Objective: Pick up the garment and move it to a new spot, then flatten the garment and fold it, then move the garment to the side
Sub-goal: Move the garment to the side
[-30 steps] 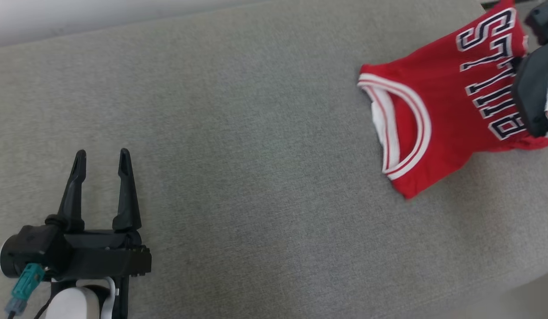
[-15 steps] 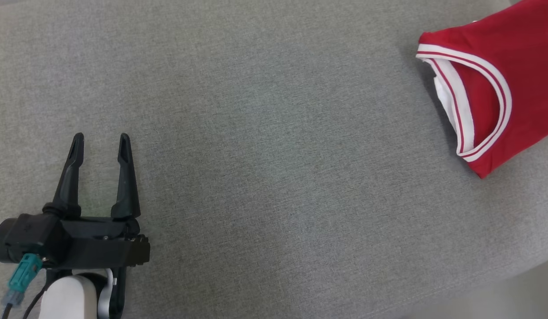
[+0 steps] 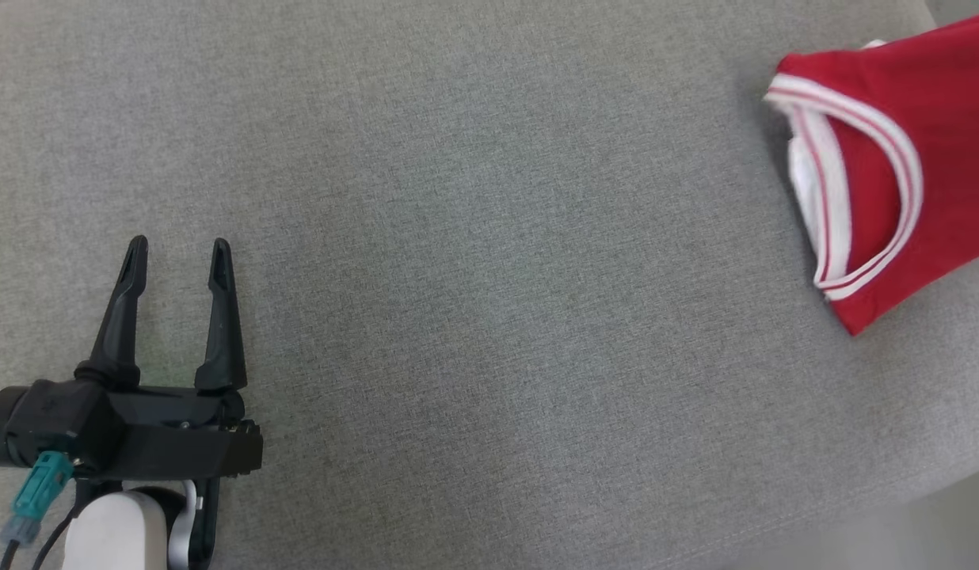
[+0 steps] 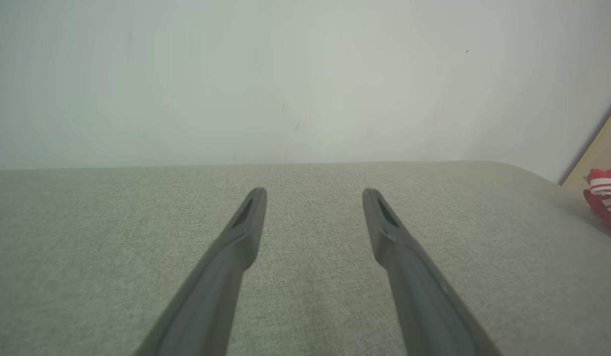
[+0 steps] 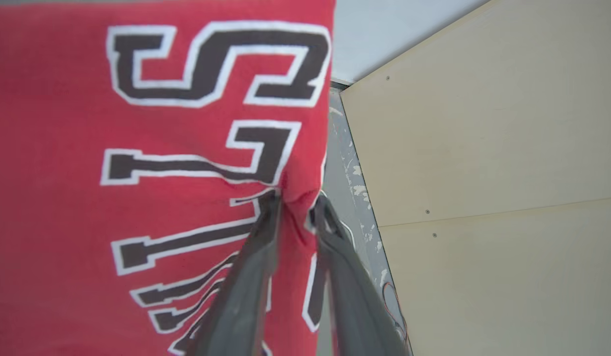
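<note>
- Looking down from the head camera, I see the left gripper (image 3: pixel 178 245) at the lower left over the grey cushion (image 3: pixel 489 277); its jaws are spread wide with nothing between them
- The red garment (image 3: pixel 949 103) lies at the far right of that view, on the cushion's right end, cut off by the frame; its white-and-red striped neckline faces left
- My left wrist camera gives what the head view lacks: a pale wall (image 4: pixel 285 74) behind the cushion, and just a sliver of the garment at the right edge, well apart from the open fingers
- My right wrist camera alone gives me the right gripper (image 5: pixel 296 202); it is opening to release a pucker of the garment's edge, its tips nearly together with red cloth bunched between them; black letters outlined in white fill the fabric
- Beside the garment there, I see a plywood panel (image 5: pixel 483 148) and a strip of speckled floor (image 5: pixel 350 168)
</note>
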Controlling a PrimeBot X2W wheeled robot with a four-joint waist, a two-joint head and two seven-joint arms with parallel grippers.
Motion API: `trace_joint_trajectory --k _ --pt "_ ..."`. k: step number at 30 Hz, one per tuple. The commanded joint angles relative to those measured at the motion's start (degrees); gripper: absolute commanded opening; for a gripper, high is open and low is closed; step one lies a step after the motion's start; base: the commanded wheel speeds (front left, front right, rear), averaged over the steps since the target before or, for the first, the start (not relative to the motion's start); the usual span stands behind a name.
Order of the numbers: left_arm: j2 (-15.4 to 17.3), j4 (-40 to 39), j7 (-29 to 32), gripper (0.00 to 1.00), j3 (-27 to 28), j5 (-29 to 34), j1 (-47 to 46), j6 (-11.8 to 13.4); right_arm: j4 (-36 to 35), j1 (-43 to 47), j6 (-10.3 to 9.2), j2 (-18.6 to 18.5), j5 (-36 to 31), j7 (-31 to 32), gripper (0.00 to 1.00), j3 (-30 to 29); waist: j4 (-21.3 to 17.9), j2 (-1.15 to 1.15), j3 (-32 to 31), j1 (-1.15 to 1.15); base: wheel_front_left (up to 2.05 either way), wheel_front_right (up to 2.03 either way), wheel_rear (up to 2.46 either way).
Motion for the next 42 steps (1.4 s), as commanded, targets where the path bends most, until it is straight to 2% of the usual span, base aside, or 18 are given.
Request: trace_joint_trajectory --k 1,6,12,14,22,25,30,36,42 --pt "0.33 0.17 0.0 1.0 -0.02 0.42 -0.39 0.04 -0.09 0.86 -0.21 0.52 -1.01 -0.61 1.0 -0.72 -0.02 0.0 -0.21 0.0 0.0 0.0 0.0" --pt "0.49 0.58 0.0 1.0 0.11 0.32 0.15 0.06 0.44 1.8 -0.21 2.98 -2.72 -2.71 1.0 -2.21 -0.04 0.0 -1.44 0.0 0.0 0.0 0.0" --pt "0.15 1.18 0.0 1.0 1.06 -0.5 1.8 0.04 0.33 4.66 -0.21 7.22 -1.63 -5.23 1.0 -4.49 0.48 0.0 -4.52 0.0 0.0 0.0 0.0" --pt "-0.23 1.75 0.0 1.0 2.01 -1.41 3.01 0.04 -0.76 7.53 -0.21 9.72 0.76 -8.93 1.0 -5.34 0.96 0.0 -6.84 0.0 0.0 0.0 0.0" --pt "-0.87 3.76 0.0 1.0 4.55 -2.74 6.77 0.11 -7.51 16.43 -0.21 14.52 7.04 -25.19 1.0 -4.75 2.29 0.0 -13.07 0.0 0.0 0.0 0.0" --pt "-1.09 4.7 0.0 1.0 5.51 -2.96 8.69 0.33 -11.01 21.2 -0.2 16.59 8.98 -32.43 1.0 -3.4 2.8 0.0 -15.79 0.0 0.0 0.0 0.0" --pt "-1.26 6.08 0.0 1.0 6.26 -3.11 11.65 0.57 -14.66 28.55 -0.2 18.84 11.89 -40.79 1.0 -0.04 4.15 0.0 -19.49 0.0 0.0 0.0 0.0" --pt "-1.37 7.31 0.0 1.0 6.22 -3.17 15.04 0.93 -15.72 35.2 -0.2 20.85 13.86 -46.32 1.0 3.48 6.03 0.0 -23.31 0.0 0.0 0.0 0.0" --pt "-1.38 8.0 0.0 1.0 5.75 -3.64 17.56 1.79 -15.53 39.58 -0.2 23.24 14.38 -47.89 1.0 5.08 7.88 0.0 -25.08 0.0 0.0 0.0 0.0"
